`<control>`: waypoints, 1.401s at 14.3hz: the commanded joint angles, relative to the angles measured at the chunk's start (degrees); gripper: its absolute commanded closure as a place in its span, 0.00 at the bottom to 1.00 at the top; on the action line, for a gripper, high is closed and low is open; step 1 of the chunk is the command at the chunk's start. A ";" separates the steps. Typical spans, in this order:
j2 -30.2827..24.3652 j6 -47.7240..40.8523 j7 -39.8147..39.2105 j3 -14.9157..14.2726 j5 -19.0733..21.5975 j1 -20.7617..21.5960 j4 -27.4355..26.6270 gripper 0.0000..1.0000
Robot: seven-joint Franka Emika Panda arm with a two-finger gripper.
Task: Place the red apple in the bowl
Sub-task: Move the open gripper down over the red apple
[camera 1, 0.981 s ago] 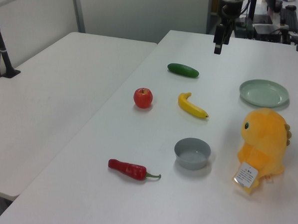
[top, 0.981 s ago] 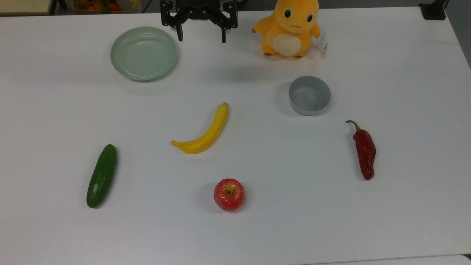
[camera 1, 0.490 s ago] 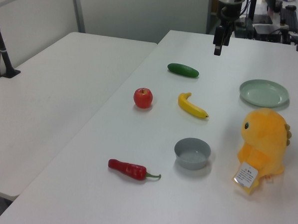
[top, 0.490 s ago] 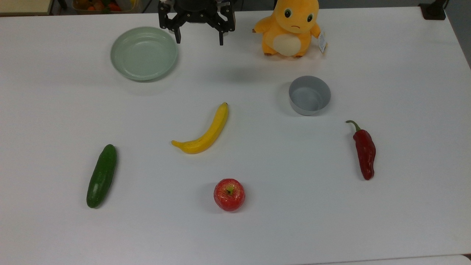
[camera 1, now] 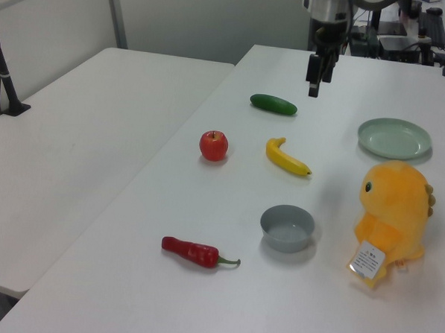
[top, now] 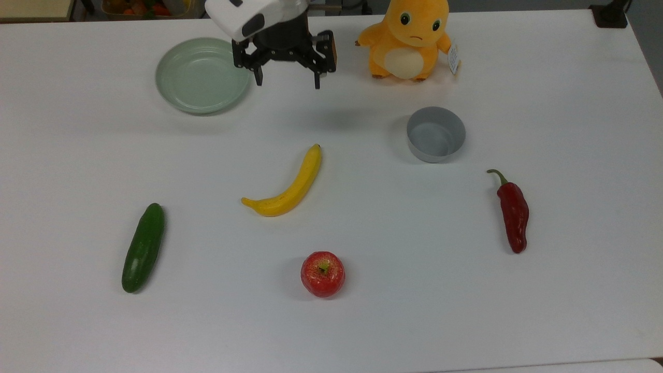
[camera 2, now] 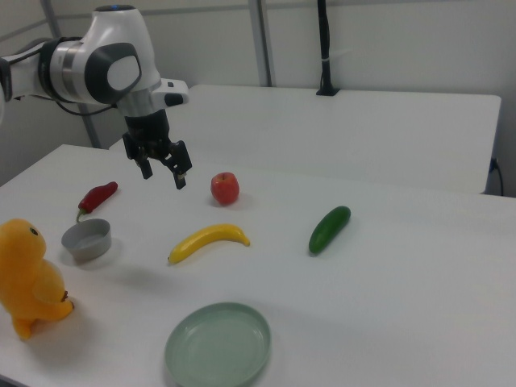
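The red apple (top: 322,274) lies on the white table near the top view's bottom centre; it also shows as the red apple (camera 1: 214,145) and the red apple (camera 2: 225,188). The grey bowl (top: 435,134) stands empty to the top view's upper right, also seen as the bowl (camera 1: 287,227) and the bowl (camera 2: 86,239). My gripper (top: 287,81) hangs open and empty high above the table's far side, between the green dish and the plush toy, far from the apple. It appears again as the gripper (camera 1: 313,87) and the gripper (camera 2: 163,176).
A pale-green dish (top: 202,74), an orange plush toy (top: 408,39), a banana (top: 288,187), a cucumber (top: 143,247) and a dark-red chili pepper (top: 513,213) lie spread over the table. A second white table (camera 1: 66,151) adjoins in the left view.
The arm has come forward over the table and lower; its white wrist now shows in the top view. The fingers stay open. No object has moved.
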 commanded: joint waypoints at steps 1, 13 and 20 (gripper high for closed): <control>6.12 2.82 7.41 0.32 1.41 1.55 4.65 0.00; 27.21 27.96 24.14 -0.82 -14.67 4.37 22.83 0.00; 36.98 31.49 26.16 -1.79 -19.33 6.83 28.64 0.00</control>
